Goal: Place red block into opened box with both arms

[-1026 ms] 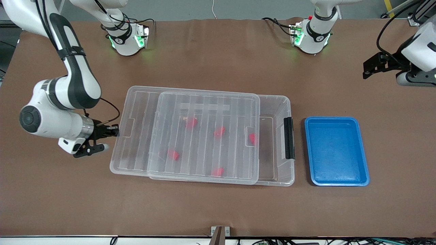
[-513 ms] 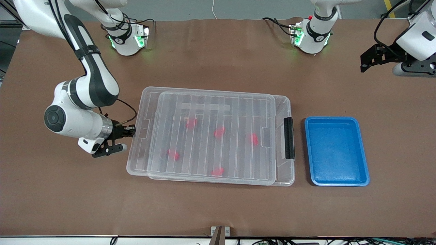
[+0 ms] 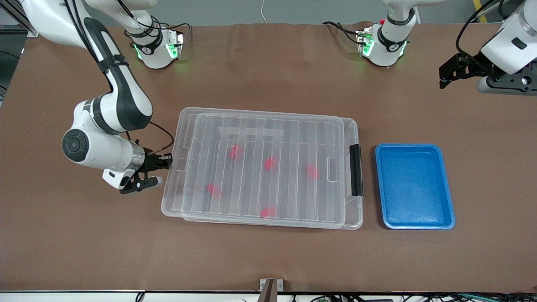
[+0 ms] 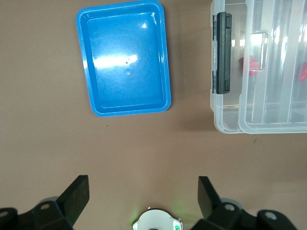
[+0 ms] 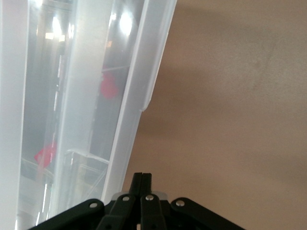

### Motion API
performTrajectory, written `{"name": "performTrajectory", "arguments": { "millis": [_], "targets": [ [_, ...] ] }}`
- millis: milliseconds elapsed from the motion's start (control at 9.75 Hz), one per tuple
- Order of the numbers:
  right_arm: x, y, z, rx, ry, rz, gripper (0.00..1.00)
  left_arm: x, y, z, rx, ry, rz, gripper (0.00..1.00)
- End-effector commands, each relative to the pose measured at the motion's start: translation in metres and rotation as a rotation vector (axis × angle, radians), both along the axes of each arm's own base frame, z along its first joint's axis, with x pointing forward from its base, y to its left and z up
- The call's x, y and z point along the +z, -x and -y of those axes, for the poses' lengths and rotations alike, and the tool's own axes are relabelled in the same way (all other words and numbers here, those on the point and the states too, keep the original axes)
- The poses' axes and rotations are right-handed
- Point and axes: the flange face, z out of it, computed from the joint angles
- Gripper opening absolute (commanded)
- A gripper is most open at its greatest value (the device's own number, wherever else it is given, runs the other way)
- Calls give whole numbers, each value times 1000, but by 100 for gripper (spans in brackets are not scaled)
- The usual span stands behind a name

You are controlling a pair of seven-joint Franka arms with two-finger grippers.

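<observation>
The clear box [image 3: 355, 126] lies mid-table with its ribbed lid [image 3: 293, 188] lying over almost all of it. Several red blocks, such as one [image 3: 270, 163] and another [image 3: 213, 190], show through the lid inside the box. My right gripper [image 3: 169, 159] is shut with nothing between its fingers, its tips against the lid's short edge at the right arm's end. In the right wrist view the shut gripper [image 5: 142, 176] sits beside the lid's rim [image 5: 144, 72]. My left gripper [image 3: 445, 75] hangs open and empty over the table at the left arm's end; the left wrist view shows the gripper [image 4: 142, 187] wide open.
A blue tray [image 3: 413, 186] sits beside the box toward the left arm's end, just past the black latch bar [image 3: 355, 170]. The left wrist view shows the tray [image 4: 124, 62] and latch [image 4: 223, 52].
The lid has slid toward the left arm's end and now covers nearly the whole box, the shut right gripper following at its edge. The left gripper has drifted toward the bases.
</observation>
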Motion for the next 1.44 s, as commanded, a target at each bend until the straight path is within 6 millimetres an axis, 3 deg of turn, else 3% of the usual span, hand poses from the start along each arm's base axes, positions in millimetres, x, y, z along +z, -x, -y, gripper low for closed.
{"name": "performTrajectory", "arguments": {
  "millis": [0, 410, 615, 718, 821, 1128, 1231, 1333],
  "targets": [
    [-5, -1, -13, -25, -17, -10, 0, -10, 3, 5, -11, -2, -11, 100],
    [-7, 0, -21, -19, -20, -14, 0, -10, 3, 5, -27, -1, -14, 100],
    [-8, -3, -15, -28, -19, -12, 2, -10, 3, 3, -24, -1, -14, 100],
    [-3, -6, -3, -44, -18, -7, 26, -10, 3, 3, -22, -1, -14, 100],
    [25, -6, 6, -72, -1, 10, 99, -9, 3, 3, -22, -1, -13, 100],
    [131, 2, 50, -334, 195, 167, 100, -9, 2, 3, -17, -1, -13, 100],
    [158, 7, 62, -364, 209, 201, 100, -9, 2, 2, -19, -1, -13, 100],
    [190, 14, 87, -394, 223, 208, 100, -9, 2, 0, -16, 1, -13, 100]
  ]
}}
